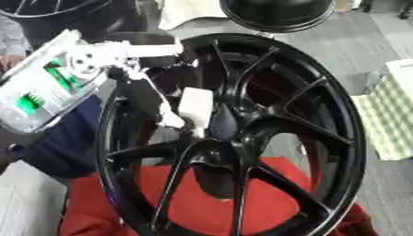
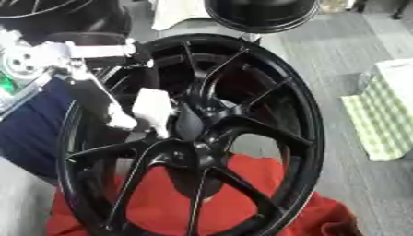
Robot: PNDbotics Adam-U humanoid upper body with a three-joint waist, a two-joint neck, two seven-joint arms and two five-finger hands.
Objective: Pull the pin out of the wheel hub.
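A black multi-spoke wheel [image 1: 266,138] lies face up on a red cloth [image 1: 202,203]. Its hub [image 1: 222,138] faces me at the middle of the spokes. My left arm [image 1: 105,57], silver and white, comes in from the upper left and crosses the rim. My left hand [image 1: 193,105] shows as white parts above and to the left of the hub. The pin is hidden among the hand and the dark hub, and I cannot make it out. My right hand shows in neither view.
A round black object [image 1: 278,14] sits farther back, behind the wheel. A green-and-white checked thing [image 1: 389,117] lies on the grey floor at the right. A silver panel with green marks [image 1: 40,92] and dark blue fabric [image 1: 68,138] fill the left side.
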